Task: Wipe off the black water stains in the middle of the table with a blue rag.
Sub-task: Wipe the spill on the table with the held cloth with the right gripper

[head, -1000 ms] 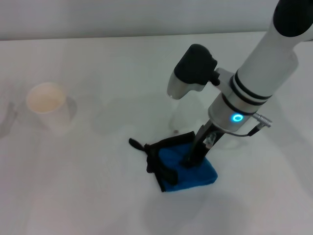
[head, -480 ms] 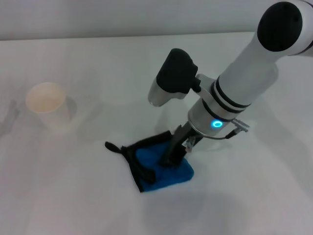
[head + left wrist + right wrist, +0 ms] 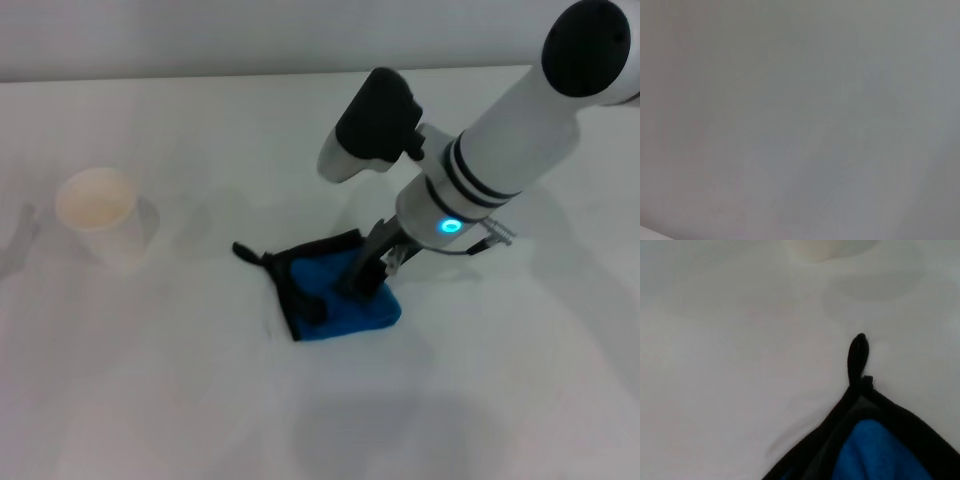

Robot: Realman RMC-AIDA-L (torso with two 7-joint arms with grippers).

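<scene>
surface (image 3: 150, 400): plain white, fills nearly the whole head view.

rag (image 3: 345, 300): bright blue cloth, bunched, lying near the middle of the surface. black edging runs along its far and left sides; a small black loop (image 3: 243, 251) sticks out flat from the left corner. the right wrist view shows the same corner, with the blue cloth (image 3: 875, 452) under the black edging and the loop (image 3: 858, 357) pointing away over the white surface.

stains: none visible on the surface around the rag; whether any lie under it cannot be told.

right end effector (image 3: 362, 277): dark fingers come down at a slant from the white arm and press into the top of the rag. whether they pinch the cloth or only bear on it cannot be told, nor how far apart they stand.

left end effector: not visible; the left wrist view shows only a blank grey-white field.

cup (image 3: 96, 210): cream paper cup, upright, on the left of the surface, well apart from the rag.
</scene>
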